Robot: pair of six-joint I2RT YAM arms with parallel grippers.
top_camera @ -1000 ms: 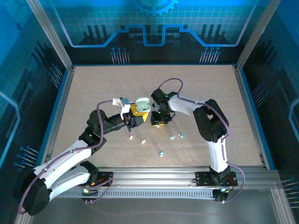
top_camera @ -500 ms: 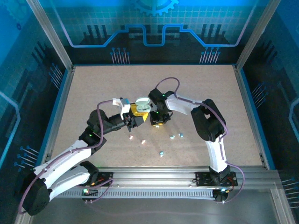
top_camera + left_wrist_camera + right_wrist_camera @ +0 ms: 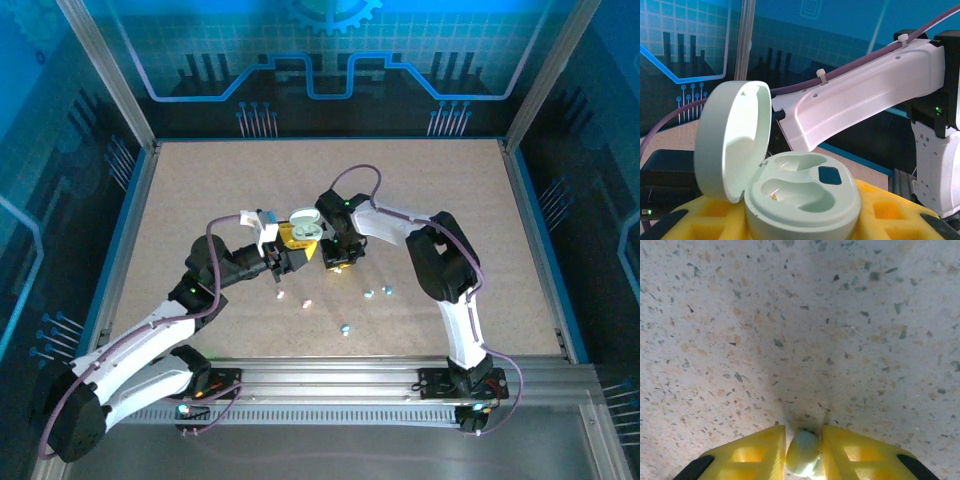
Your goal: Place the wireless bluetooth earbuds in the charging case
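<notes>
**Ana:** Between the left jaws, what do you see?

**Ben:** A pale green charging case (image 3: 805, 195), clenched at its base by the yellow fingers (image 3: 880, 210). Its lid (image 3: 732, 140) stands open on the left. Both hollows inside look bare, apart from a tiny speck in the nearer one.

**Ana:** And the right jaws?

**Ben:** Still closing on one pale earbud (image 3: 803, 446), which is between their yellow tips. They sit low over the speckled surface (image 3: 790, 315). I cannot tell whether the earbud touches it.

**Ana:** How do the two pairs stand?

**Ben:** From above, they are close together near the middle of the surface. The case at the left jaws is just beside the right jaws. The white right arm (image 3: 865, 95) crosses behind the case.

**Ana:** Any others?

**Ben:** Five loose earbuds (image 3: 345, 328) lie on the surface, on the arm-base side of both jaws. Two pale ones are near the left jaws and two bluish ones are near the right jaws. One lies between the two pairs, closer to the bases.
</notes>
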